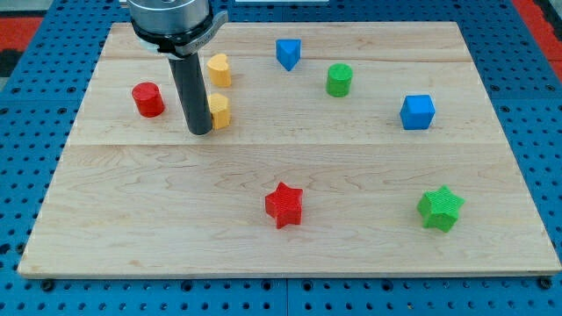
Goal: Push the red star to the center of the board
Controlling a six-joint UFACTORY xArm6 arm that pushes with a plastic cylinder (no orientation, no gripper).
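The red star lies on the wooden board, below the board's middle, toward the view's bottom. My tip rests on the board at the upper left, far from the star, up and to its left. The rod touches or hides the left side of a yellow block; its shape is unclear.
A second yellow block sits above the first. A red cylinder is left of my tip. A blue triangular block and a green cylinder are at the top middle. A blue cube is at the right, a green star at the lower right.
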